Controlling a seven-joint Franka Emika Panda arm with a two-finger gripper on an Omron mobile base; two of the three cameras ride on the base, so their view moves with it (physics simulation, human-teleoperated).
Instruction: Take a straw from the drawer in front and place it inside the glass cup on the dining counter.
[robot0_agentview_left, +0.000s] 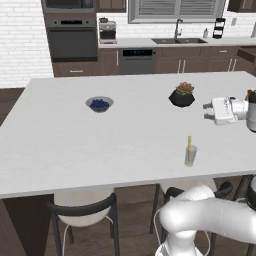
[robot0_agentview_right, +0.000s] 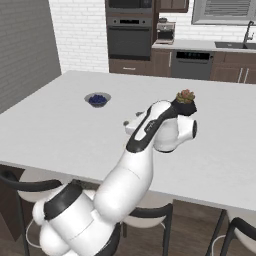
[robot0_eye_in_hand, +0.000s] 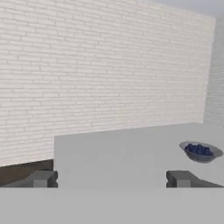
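Apparently the placing is done: straw (robot0_agentview_left: 189, 143) stands upright inside glass cup (robot0_agentview_left: 190, 155), near the front edge of the dining counter (robot0_agentview_left: 75, 145), at about 5 o'clock from the berry bowl (robot0_agentview_left: 99, 104). Hand (robot0_agentview_left: 207, 111) hangs clear at the cup's 1 o'clock, fingers (robot0_eye_in_hand: 43, 178) spread wide, holding nothing. Judged remaining: only withdrawal.

Kitchen clutter I can see beyond the job

I see a bowl of blue berries (robot0_agentview_left: 99, 104) well apart from a black pot with a succulent (robot0_agentview_left: 182, 95). Black-backed chairs (robot0_agentview_left: 84, 212) sit at the near edge. Behind are a wall oven (robot0_agentview_left: 71, 36), a dishwasher (robot0_agentview_left: 136, 60), a sink tap (robot0_agentview_left: 177, 27) and a white brick wall (robot0_eye_in_hand: 100, 70).
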